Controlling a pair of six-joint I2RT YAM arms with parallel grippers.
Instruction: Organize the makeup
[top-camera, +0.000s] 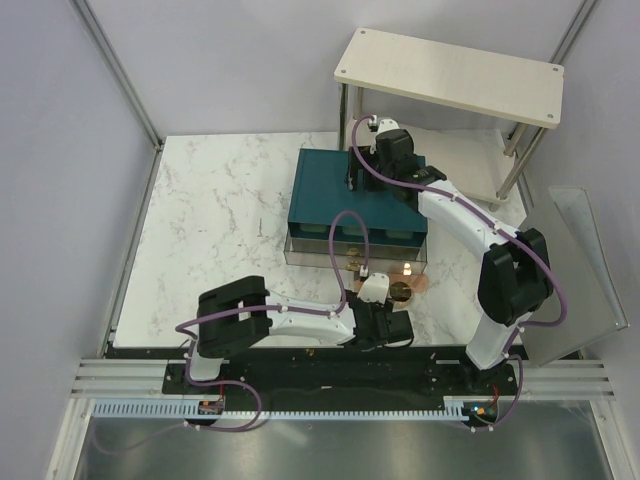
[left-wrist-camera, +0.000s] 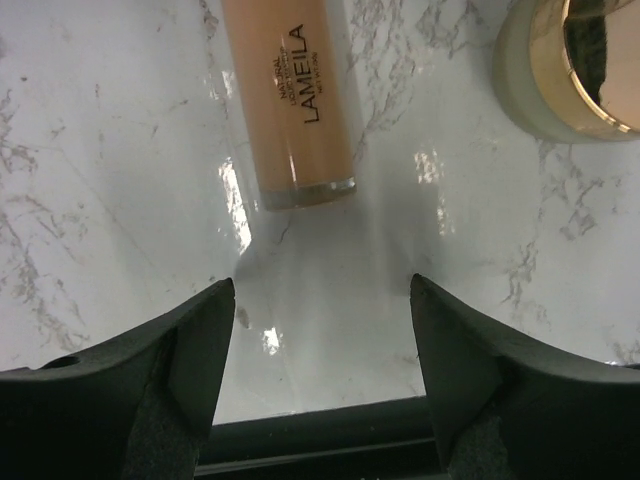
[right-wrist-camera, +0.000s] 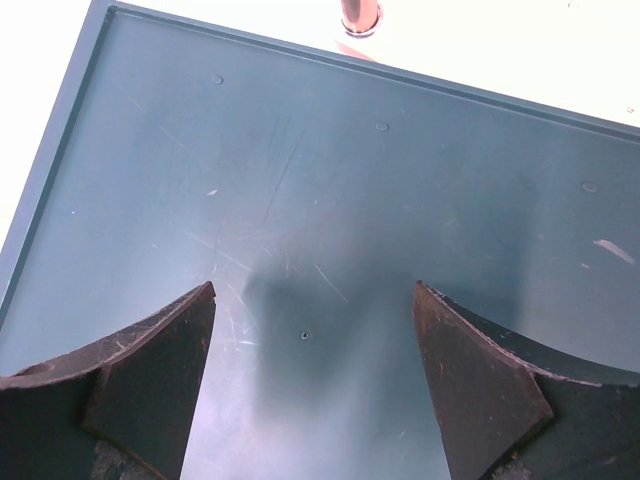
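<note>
Fingers (left-wrist-camera: 150, 385) apart near peach-tan tube (left-wrist-camera: 298, 100)

Between left gripper (left-wrist-camera: 320, 283) fingers: bare tabletop (left-wrist-camera: 100, 150); you may pass.
Ahead of them: peach-tan tube (left-wrist-camera: 300, 100) blocks you; compact (left-wrist-camera: 575, 65) ahead-right.
Under right gripper (right-wrist-camera: 314, 285) fingers: teal box (right-wrist-camera: 300, 180) lid.

Box (top-camera: 330, 190) on the table (top-camera: 220, 220), right of centre, toward the far side. A drawer (top-camera: 310, 252) juts from its near face. Shelf unit (top-camera: 450, 75) stands behind and to the right of the box, with one leg (right-wrist-camera: 360, 15) just past the box's far edge. Right gripper (right-wrist-camera: 312, 300) hangs over the box top. In front of the drawer, on the table: compact (top-camera: 402, 291), tube (left-wrist-camera: 300, 100) to its left, the two apart. Left gripper (left-wrist-camera: 320, 300) sits just on the near side of the tube's end, with nothing between its fingers (left-wrist-camera: 190, 340).
</note>
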